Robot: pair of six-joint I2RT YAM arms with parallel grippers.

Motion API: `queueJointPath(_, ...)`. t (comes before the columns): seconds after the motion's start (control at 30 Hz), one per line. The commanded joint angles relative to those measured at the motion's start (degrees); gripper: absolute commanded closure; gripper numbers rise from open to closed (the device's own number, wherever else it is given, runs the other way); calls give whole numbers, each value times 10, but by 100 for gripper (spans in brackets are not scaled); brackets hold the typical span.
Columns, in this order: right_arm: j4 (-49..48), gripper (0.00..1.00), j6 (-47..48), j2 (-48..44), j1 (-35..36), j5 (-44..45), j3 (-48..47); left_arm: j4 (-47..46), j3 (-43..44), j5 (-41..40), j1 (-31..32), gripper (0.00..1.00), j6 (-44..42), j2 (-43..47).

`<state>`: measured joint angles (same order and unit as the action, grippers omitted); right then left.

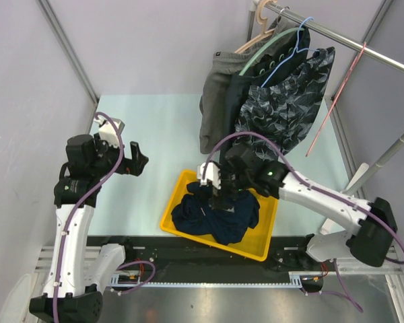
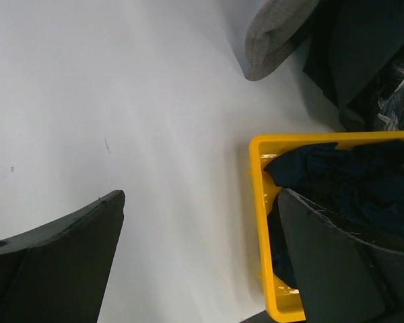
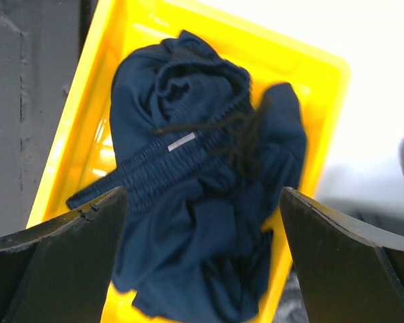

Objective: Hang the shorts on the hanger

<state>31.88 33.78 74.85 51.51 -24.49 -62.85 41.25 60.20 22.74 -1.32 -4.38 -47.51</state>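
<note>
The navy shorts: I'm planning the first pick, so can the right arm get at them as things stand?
Probably yes. The right gripper hangs open directly over the shorts, which lie bunched on top in the open yellow tray, with nothing between them.

Two robot arms posed over a bench, both with jaws spread wide.
Seen from overhead, the left arm (image 1: 71, 229) rises from its base at 7 o'clock, elbow bent, wrist up at 9 o'clock. The left gripper (image 1: 136, 161) points toward 3 o'clock with nothing between its jaws. The right arm (image 1: 323, 198) stretches low from its base at 4 o'clock toward the middle. The right gripper (image 1: 220, 196) points downward near the centre, its two dark fingers far apart.
</note>
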Motion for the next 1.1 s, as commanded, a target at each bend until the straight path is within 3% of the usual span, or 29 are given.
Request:
queueJointPath(0.0, -59, 0, 30, 56, 19, -26, -41, 3, 11, 30, -10, 0, -13, 6)
queueJointPath(0.3, -96, 5, 43, 180, 43, -42, -104, 7, 16, 49, -13, 0, -15, -7)
queueJointPath(0.57, -85, 1, 43, 258, 52, -51, -135, 6, 18, 55, -15, 0, -16, -14)
queueJointPath(0.87, -87, 0, 86, 336, 55, -1, -139, 3, 18, 60, -16, 0, -7, -22)
queueJointPath(0.97, -89, 10, 81, 347, 56, 7, -139, 1, 19, 59, -17, 0, -5, -26)
queueJointPath(1.0, -87, 25, 78, 347, 55, 8, -139, 1, 19, 58, -16, 0, -3, -26)
queueJointPath(1.07, -80, 42, 56, 332, 53, 8, -139, 1, 19, 59, -17, 0, -1, -29)
